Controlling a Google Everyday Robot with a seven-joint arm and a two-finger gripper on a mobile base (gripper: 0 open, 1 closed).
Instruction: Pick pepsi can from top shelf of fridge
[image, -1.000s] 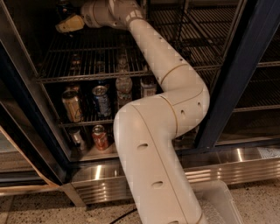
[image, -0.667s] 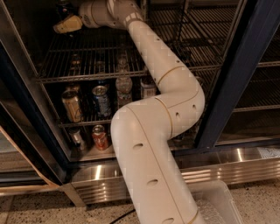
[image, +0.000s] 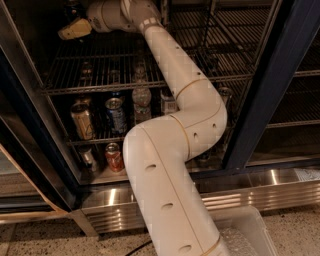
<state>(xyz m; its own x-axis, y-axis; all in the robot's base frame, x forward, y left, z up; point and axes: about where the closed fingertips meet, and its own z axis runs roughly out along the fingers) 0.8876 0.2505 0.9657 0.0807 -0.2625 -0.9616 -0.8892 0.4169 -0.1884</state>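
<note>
The fridge (image: 280, 100) stands open, with a dark blue door frame and steel base. My arm reaches up and left into it. My gripper (image: 75, 28), with yellowish tips, hangs above the left end of the top shelf (image: 100, 65), a grey wire rack. A dark can shape (image: 71, 8) sits just above and behind the gripper at the frame's top edge. It may be the pepsi can, but its markings do not show. I cannot tell whether the gripper touches it.
On the rack below stand a gold can (image: 82, 120), a blue can (image: 116, 115) and a clear bottle (image: 141, 100). An orange-red can (image: 114, 156) sits on the lowest level. A clear plastic bin (image: 247, 230) lies on the floor at the bottom right.
The arm's elbow has shifted slightly left. The gripper stays at about the same spot above the top shelf.
</note>
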